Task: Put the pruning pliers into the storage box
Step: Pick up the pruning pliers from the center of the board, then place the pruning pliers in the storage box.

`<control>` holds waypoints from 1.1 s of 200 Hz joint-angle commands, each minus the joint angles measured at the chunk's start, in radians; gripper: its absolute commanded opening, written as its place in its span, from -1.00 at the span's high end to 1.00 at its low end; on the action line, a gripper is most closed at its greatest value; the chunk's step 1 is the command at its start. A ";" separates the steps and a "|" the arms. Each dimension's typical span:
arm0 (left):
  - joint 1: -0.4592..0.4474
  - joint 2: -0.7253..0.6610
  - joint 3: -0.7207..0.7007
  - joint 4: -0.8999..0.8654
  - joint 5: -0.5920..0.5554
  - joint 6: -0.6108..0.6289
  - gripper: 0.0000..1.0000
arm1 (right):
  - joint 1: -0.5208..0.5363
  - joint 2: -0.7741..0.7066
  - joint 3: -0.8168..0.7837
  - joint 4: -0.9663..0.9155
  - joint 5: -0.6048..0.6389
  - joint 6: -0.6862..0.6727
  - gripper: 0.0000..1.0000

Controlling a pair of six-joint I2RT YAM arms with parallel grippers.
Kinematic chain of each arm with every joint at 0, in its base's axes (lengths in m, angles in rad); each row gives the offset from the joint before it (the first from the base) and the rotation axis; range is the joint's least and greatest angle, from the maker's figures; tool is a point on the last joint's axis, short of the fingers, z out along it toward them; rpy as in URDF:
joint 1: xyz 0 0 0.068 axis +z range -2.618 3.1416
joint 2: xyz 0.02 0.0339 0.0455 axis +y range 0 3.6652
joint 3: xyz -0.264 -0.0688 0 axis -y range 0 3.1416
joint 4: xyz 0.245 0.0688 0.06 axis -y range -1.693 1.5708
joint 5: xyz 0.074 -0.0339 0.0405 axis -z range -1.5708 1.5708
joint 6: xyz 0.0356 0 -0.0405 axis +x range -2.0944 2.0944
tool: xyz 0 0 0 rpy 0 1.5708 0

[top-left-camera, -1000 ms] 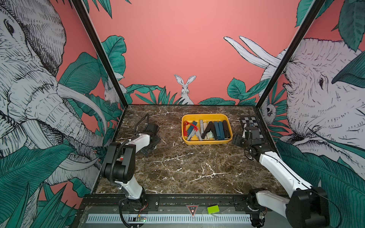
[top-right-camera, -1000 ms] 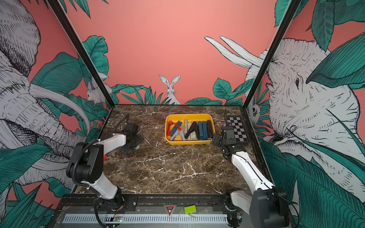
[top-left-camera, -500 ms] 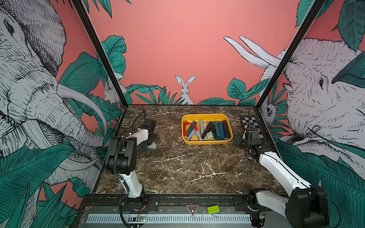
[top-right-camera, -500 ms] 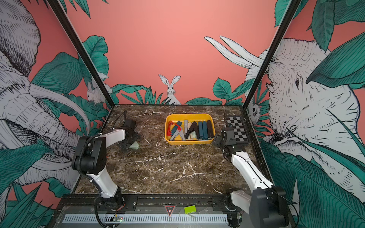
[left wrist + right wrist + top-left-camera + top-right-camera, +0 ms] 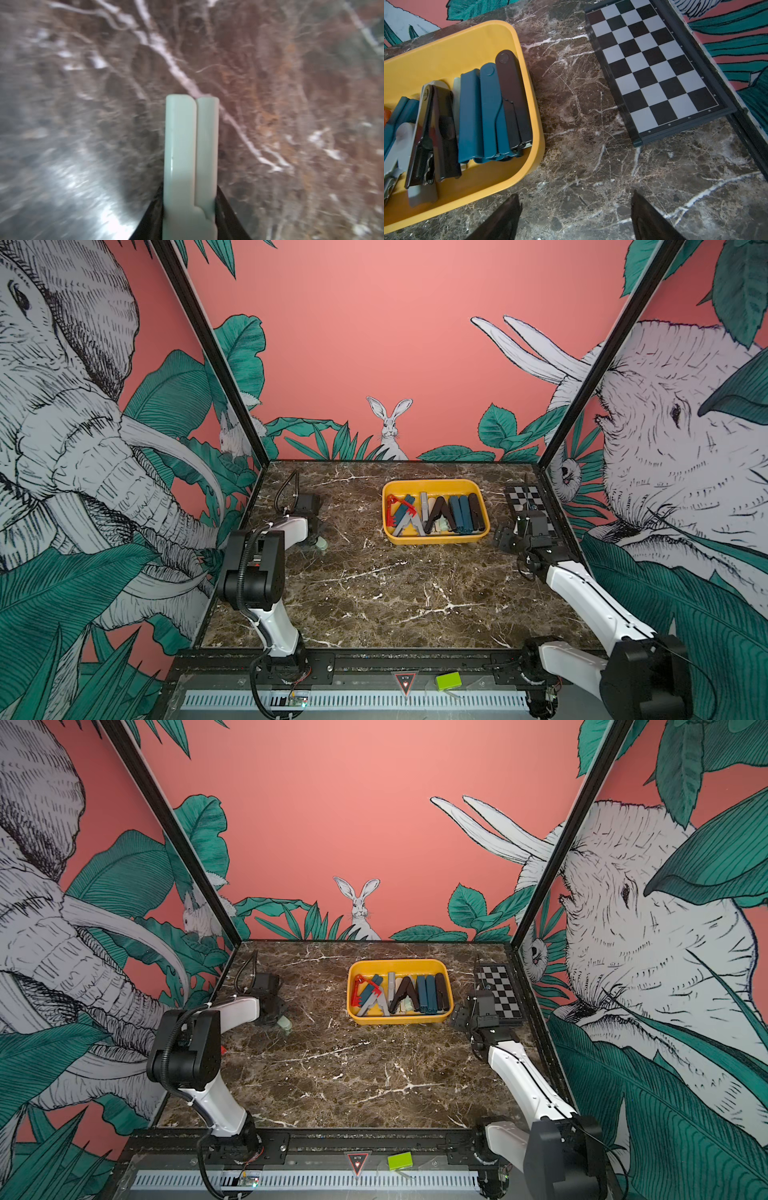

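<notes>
Clamping folded smooth mint pliers in left tool, right tool apart over veined marble

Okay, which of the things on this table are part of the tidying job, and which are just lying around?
Job: mint pliers clamped in the left gripper; yellow storage box; pliers already in it.
Lying about: chequered board; small green block.

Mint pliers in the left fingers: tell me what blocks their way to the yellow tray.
Nothing visible does. Only bare marble tabletop lies between the pale mint folded plastic pliers and the shallow yellow plastic tray.
</notes>
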 commanded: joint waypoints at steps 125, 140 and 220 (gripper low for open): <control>-0.287 -0.003 0.376 0.189 0.400 0.353 0.99 | -0.106 0.030 -0.021 0.055 -0.140 0.022 -0.63; -0.339 0.060 0.450 0.209 0.435 0.374 1.00 | -0.106 0.020 -0.021 0.050 -0.141 0.023 -0.63; -0.525 0.395 0.828 0.069 0.490 0.428 0.98 | -0.107 0.001 -0.014 0.031 -0.146 0.026 -0.63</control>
